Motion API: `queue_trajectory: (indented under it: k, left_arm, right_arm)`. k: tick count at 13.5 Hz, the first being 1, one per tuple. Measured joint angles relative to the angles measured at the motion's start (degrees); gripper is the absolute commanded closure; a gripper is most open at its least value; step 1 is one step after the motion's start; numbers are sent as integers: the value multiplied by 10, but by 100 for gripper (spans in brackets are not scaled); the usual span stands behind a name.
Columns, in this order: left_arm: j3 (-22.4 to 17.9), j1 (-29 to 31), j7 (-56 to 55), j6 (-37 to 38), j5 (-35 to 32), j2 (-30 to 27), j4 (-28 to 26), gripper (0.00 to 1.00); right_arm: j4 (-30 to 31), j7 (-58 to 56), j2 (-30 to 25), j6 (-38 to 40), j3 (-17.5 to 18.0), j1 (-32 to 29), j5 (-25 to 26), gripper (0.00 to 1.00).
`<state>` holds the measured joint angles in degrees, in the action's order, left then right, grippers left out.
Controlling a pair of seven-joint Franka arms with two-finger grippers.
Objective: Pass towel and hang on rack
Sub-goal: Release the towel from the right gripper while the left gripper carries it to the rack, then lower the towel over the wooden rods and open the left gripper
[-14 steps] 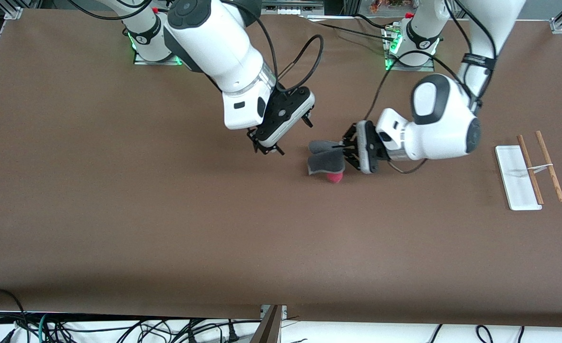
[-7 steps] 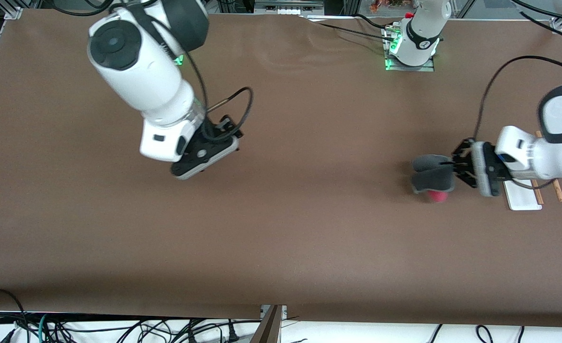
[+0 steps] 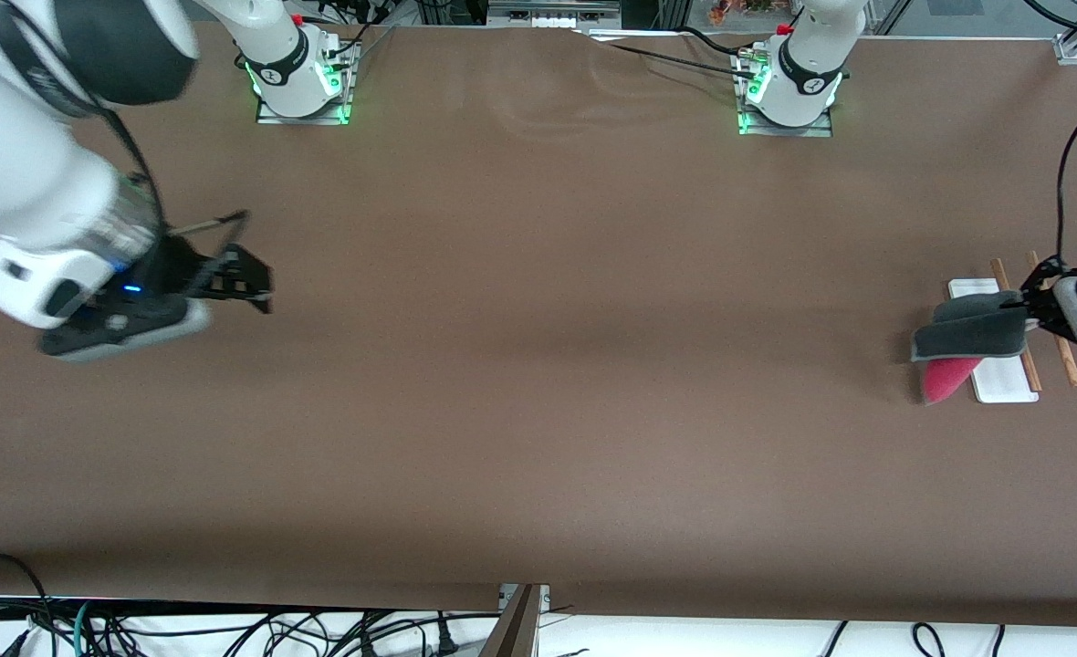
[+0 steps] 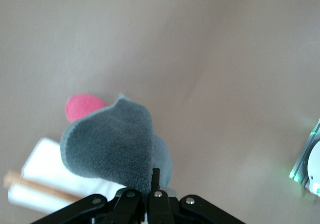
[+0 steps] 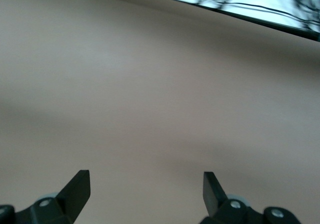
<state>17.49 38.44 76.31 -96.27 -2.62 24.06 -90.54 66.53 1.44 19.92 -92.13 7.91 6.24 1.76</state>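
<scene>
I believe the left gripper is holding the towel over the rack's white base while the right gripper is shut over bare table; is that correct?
Not quite: the right gripper is open, as the right wrist view shows its fingers spread wide over bare table. The rest holds: the left gripper is shut on the towel over the white base of the rack.

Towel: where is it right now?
The towel hangs from the left end effector, clamped shut on it above the rack at the left arm's end of the table, as the front view shows.
</scene>
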Motion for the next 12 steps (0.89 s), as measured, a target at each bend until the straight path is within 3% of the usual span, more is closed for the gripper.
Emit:
queue_trajectory:
  k: [5,11,12]
  left_arm:
    - [-19,40,33,-14,-85,33,47,100]
    - [-59,70,62,-72,-97,94,67,100]
    - [-59,73,62,-79,-97,104,68,92]
  right_arm:
    - [77,-3,-66,6,-31,-51,20,0]
    - [145,-5,-118,54,-32,-65,36,0]
    - [147,-5,-122,71,-32,-68,33,0]
